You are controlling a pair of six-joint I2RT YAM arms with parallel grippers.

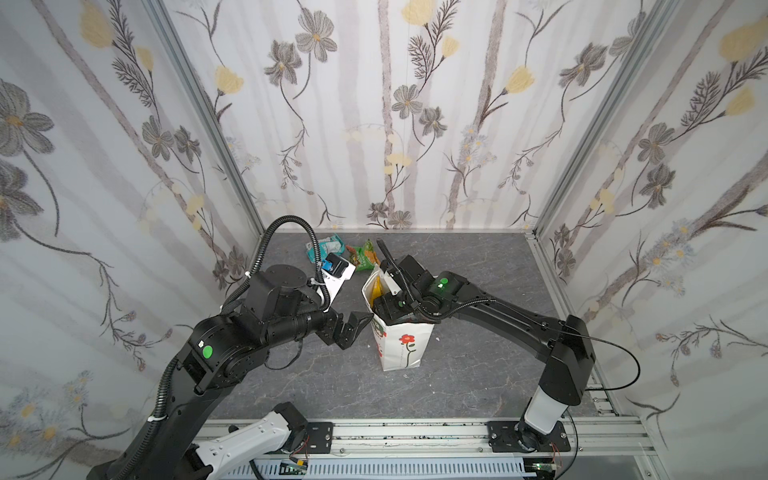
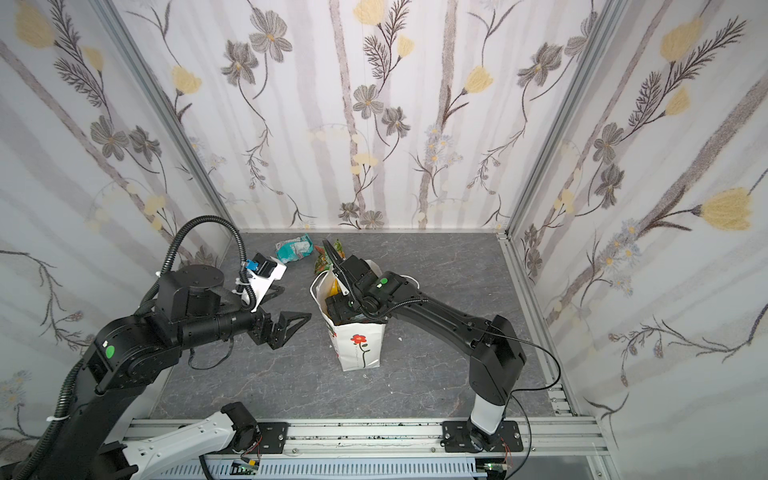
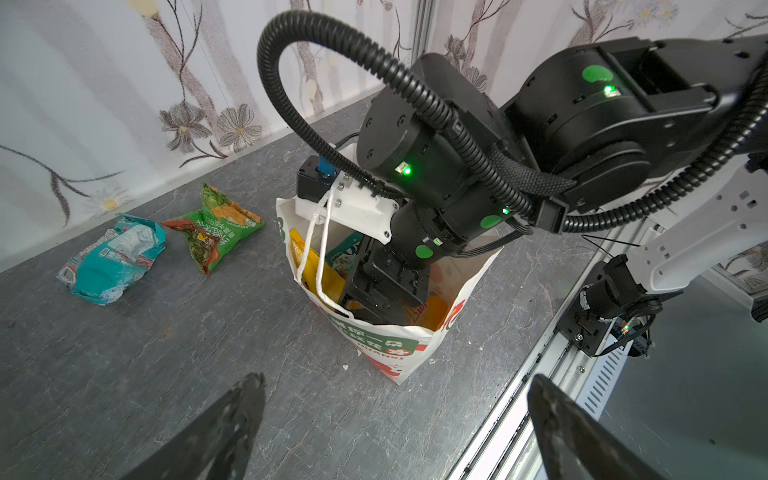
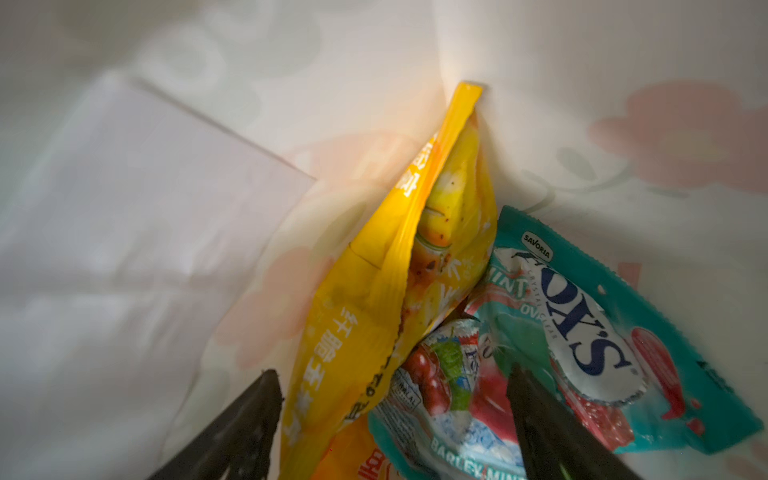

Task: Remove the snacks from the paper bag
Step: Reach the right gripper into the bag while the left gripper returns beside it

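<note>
Paper bag point(image 1: 400, 347) stands upright mid-counter point(image 1: 478, 374), mouth open. My right gripper point(image 4: 392, 372) is down inside it, jaws wide, nothing pinched. Yellow packet point(image 4: 374, 299) stands on edge between the jaws, its top tucked in a bag corner. Beside it sits a teal FOX'S packet point(image 4: 590, 332). A teal mint packet with cherries point(image 4: 449, 395) lies lower, and a sliver of orange packet point(image 4: 357, 463) shows next to the yellow one. My left gripper point(image 1: 358, 330) hovers just left of the bag, jaws wide, empty, not touching it. Two snacks are already out, on the counter behind the bag near the back wall point(image 1: 415, 124): crumpled teal packet point(image 3: 112, 262) and green-orange packet point(image 3: 214, 232). They lie close together and clear of the bag.
</note>
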